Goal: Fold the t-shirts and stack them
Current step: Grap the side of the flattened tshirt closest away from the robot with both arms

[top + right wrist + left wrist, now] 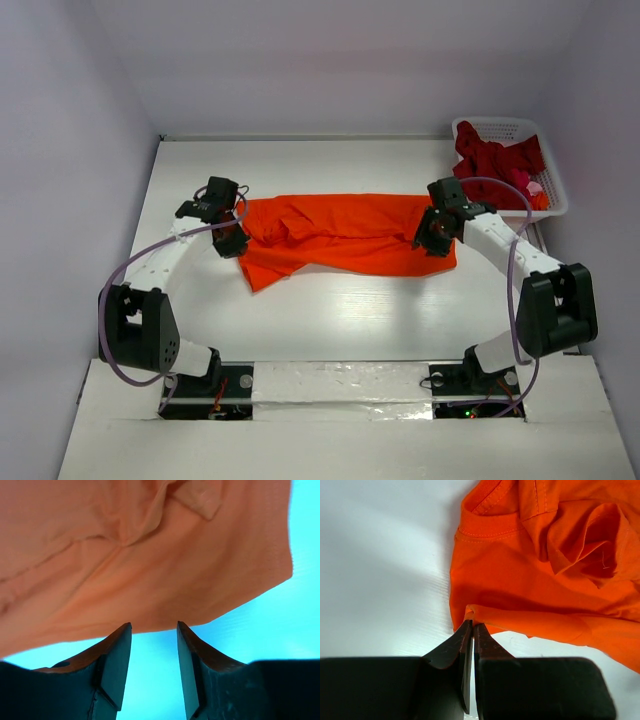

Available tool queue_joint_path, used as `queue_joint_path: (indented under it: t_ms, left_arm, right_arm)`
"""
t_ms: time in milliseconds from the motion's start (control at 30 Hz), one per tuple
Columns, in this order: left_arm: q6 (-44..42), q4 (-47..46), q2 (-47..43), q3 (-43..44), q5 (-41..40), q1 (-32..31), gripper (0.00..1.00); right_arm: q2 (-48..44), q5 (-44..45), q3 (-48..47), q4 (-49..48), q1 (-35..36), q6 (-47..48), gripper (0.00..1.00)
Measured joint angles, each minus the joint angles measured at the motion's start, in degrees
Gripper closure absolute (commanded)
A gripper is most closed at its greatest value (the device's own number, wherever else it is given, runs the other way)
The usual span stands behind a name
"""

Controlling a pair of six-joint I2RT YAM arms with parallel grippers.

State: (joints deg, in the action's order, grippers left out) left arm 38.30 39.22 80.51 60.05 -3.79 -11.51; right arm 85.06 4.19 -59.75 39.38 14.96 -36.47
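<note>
A bright orange-red t-shirt (345,235) lies crumpled across the middle of the table. My left gripper (232,238) is at its left end, shut on a folded edge of the shirt (530,622) just below the collar (490,525); the fingertips (466,630) pinch the cloth. My right gripper (432,238) is at the shirt's right end, open, its fingers (117,645) at the shirt's hem (165,625) with nothing between them. Dark crimson t-shirts (492,160) with bits of pink lie heaped in the basket at the back right.
A white lattice basket (548,170) stands at the table's back right corner, close behind my right arm. White walls close in the table on the left, back and right. Bare table (350,320) lies between the shirt and the arm bases.
</note>
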Motion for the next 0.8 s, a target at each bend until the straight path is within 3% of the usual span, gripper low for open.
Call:
queue_joint_path:
  t_ms: [300,800]
  left_arm:
    - [-0.90,0.04,0.00,1.16,0.85,0.00,1.00]
    - [-1.60,0.07,0.00,2.23,2.10,0.66,1.00]
  right_arm:
    - [-0.72,4.42,0.04,-0.52,-0.87,-7.63,0.50]
    - [-6.23,-0.48,10.45,-4.15,-12.81,-13.33,0.50]
